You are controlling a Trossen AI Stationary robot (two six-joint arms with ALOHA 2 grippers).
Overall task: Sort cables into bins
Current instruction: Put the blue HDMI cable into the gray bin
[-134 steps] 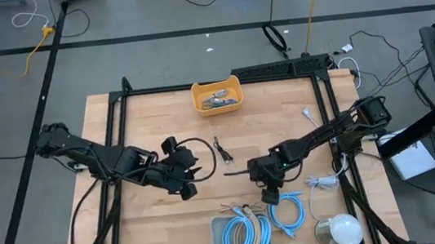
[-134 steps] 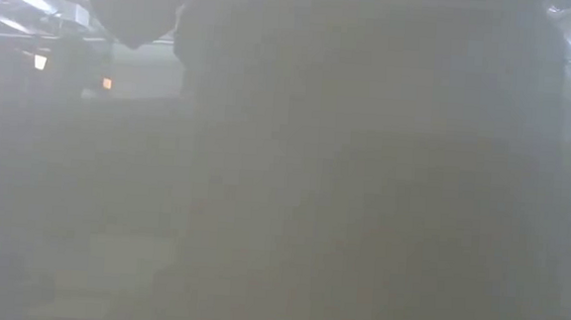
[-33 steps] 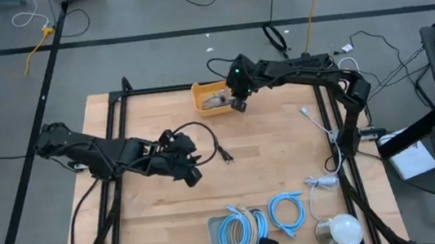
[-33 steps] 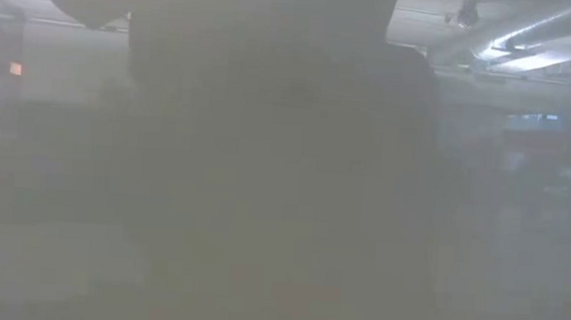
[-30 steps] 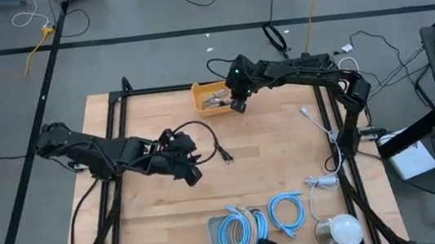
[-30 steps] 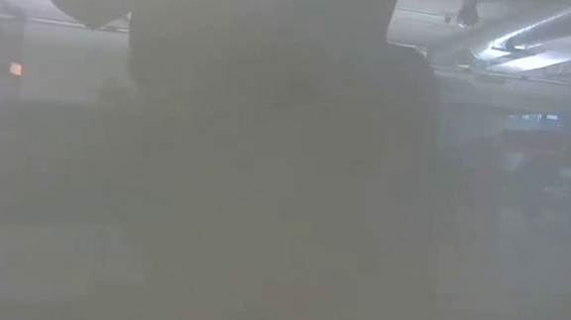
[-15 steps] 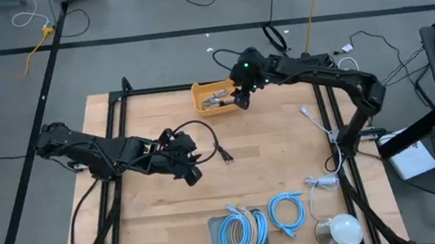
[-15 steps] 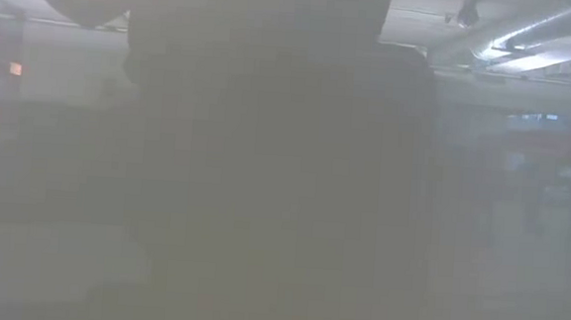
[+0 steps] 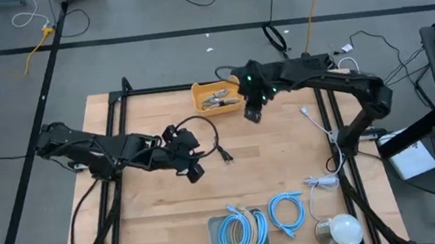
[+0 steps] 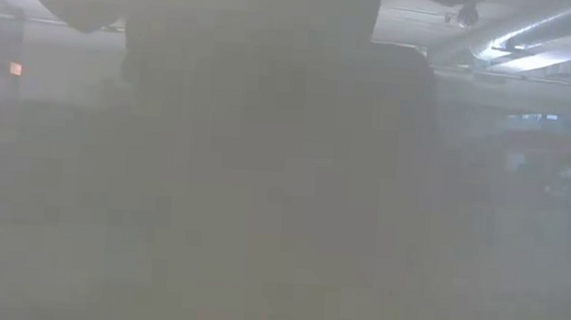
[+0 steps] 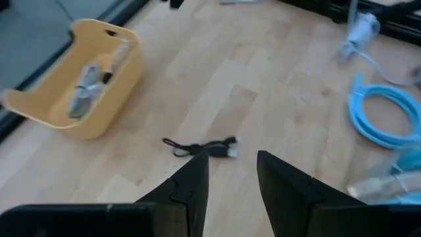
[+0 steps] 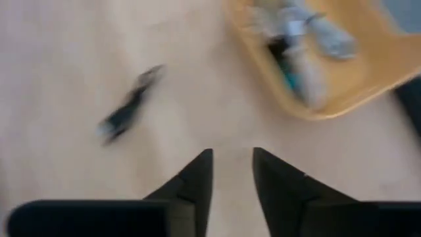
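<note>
Right gripper just beside orange-yellow bin, fingers slightly parted, empty, left gripper well away, parted, empty, near short black cable

Two dark jointed arms, black cabling.

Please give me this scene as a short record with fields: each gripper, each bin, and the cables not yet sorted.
left gripper: open, empty, just short of the short thin black cable on the wooden table
right gripper: open, empty, beside the orange-yellow plastic bin
orange-yellow plastic bin: holds a few short cables
pale grey translucent bin: holds coiled light-blue cables
unsorted: short thin black cable; one coiled light-blue cable beside the grey bin
</note>
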